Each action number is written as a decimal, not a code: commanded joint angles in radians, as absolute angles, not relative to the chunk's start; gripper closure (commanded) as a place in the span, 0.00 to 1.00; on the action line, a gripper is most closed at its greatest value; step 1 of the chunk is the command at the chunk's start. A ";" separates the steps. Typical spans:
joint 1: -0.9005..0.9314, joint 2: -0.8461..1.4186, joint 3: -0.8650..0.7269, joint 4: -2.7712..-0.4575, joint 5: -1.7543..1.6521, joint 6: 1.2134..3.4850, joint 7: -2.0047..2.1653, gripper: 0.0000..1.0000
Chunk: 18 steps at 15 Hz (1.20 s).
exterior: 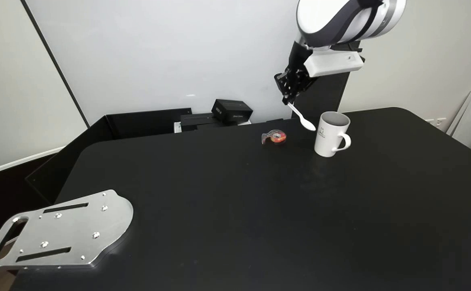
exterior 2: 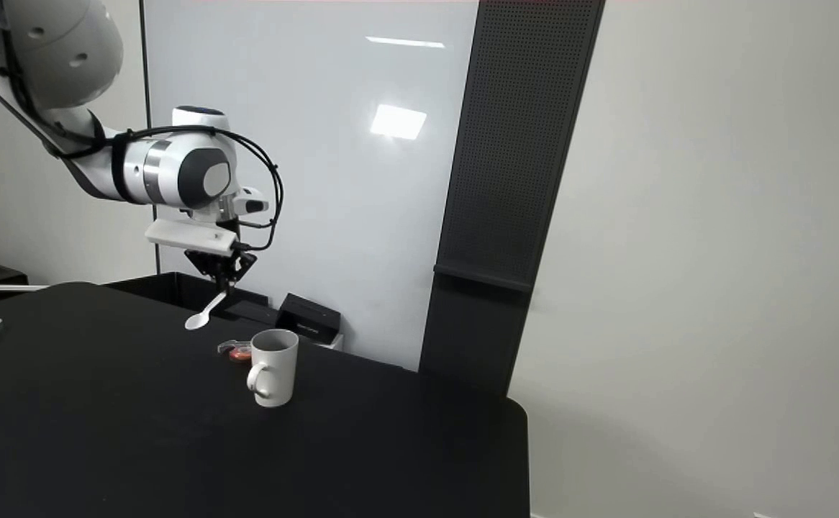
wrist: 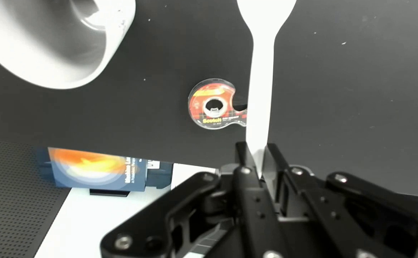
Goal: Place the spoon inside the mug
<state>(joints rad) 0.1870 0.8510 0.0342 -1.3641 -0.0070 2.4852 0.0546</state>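
At the wrist view's ten o'clock stood the mug [wrist: 55, 46], over which the end effector [wrist: 257, 153], pinching the spoon [wrist: 261, 82], seemingly mid-transfer, probably needed to centre it next.

In an exterior view, the camera looks down across the desk [exterior: 227, 210], well apart from the mug [exterior: 324, 139] and facing the dark panel [exterior: 328, 95] behind it. In an exterior view, likewise well apart, the camera faces the white wall panel [exterior 2: 347, 216] behind the mug, the dark panel standing right of the mug. Both share the mug and the tape dispenser [exterior: 278, 138] left of it. The wrist view looks steeply down past the pincer [wrist: 257, 152], near the mug, which its frame cuts off.
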 commanded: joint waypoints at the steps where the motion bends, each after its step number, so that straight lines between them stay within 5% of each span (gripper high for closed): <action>1: 0.183 0.750 0.009 -1.494 -0.044 2.586 0.069 0.97; 18: 0.155 0.726 -0.091 -1.727 -0.011 3.266 0.064 0.97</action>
